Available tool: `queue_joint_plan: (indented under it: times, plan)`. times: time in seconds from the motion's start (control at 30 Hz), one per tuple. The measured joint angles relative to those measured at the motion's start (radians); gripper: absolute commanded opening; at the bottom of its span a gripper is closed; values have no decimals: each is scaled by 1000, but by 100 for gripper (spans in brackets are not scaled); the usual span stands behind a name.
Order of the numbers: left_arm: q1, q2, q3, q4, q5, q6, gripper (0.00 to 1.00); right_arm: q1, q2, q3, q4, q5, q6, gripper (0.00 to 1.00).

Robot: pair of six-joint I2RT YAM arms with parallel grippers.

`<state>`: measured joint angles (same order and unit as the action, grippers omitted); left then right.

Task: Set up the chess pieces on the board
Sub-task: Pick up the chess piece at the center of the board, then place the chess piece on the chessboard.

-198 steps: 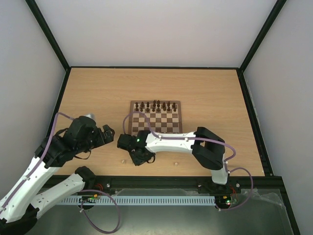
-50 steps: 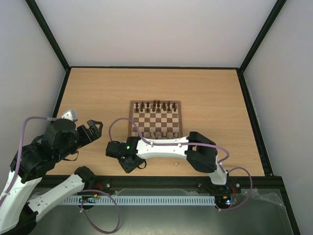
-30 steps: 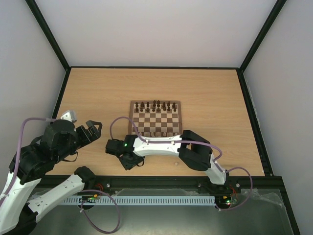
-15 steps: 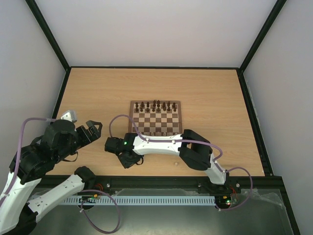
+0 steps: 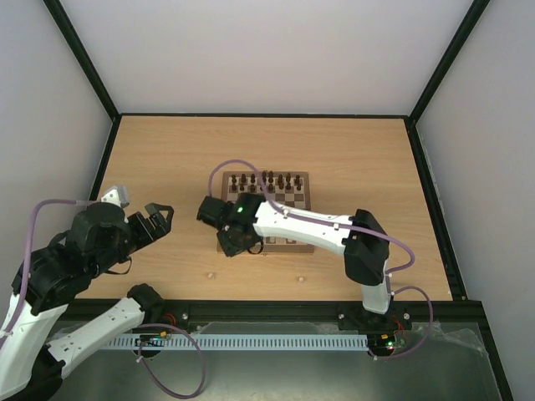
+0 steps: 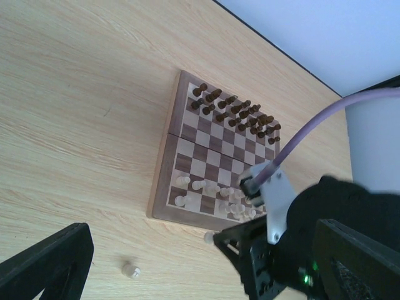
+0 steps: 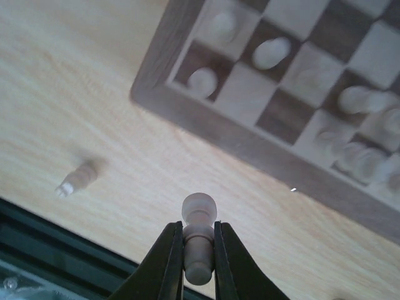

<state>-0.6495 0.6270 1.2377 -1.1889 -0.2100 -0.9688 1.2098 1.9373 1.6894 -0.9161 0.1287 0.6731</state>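
Note:
The board [image 5: 306, 180] lies mid-table. The dark chess pieces [image 5: 266, 180] stand in its far rows and also show in the left wrist view [image 6: 234, 109]. Cream pieces [image 6: 212, 194] stand in the near rows. My right gripper [image 7: 198, 228] is shut on a cream pawn [image 7: 199, 209], held above bare tabletop just off the board's [image 7: 250, 147] near left corner. In the top view the right gripper [image 5: 238, 238] hangs over that corner. My left gripper [image 5: 160, 219] is wide open and empty, left of the board.
A loose cream piece [image 5: 210, 274] lies on the table near the front edge; it also shows in the left wrist view [image 6: 131, 270] and the right wrist view [image 7: 78, 178]. Another loose piece [image 5: 298, 277] lies further right. The right arm [image 5: 309, 225] stretches across the board's near rows.
My right gripper has moved from the tabletop left of the board up and away to the board's near left corner, with the cream pawn in it. The left arm has barely moved.

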Motion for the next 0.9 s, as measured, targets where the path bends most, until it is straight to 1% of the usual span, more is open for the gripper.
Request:
queue_joint_plan:
  times: [0.2,0.3,0.7,0.9]
  plan:
    - [0,1,13,0,0,0,99,-96,-6,23,-34,11,-31,9]
    - [0,1,13,0,0,0,99,-123,11,46,-53,19,-49,9]
    - [0,2,13,0,0,1,99,-135,105,59,-47,37,-81,10]
    - [0,3,13,0,-1,2,99,-137,124,58,-34,42,-86,10]
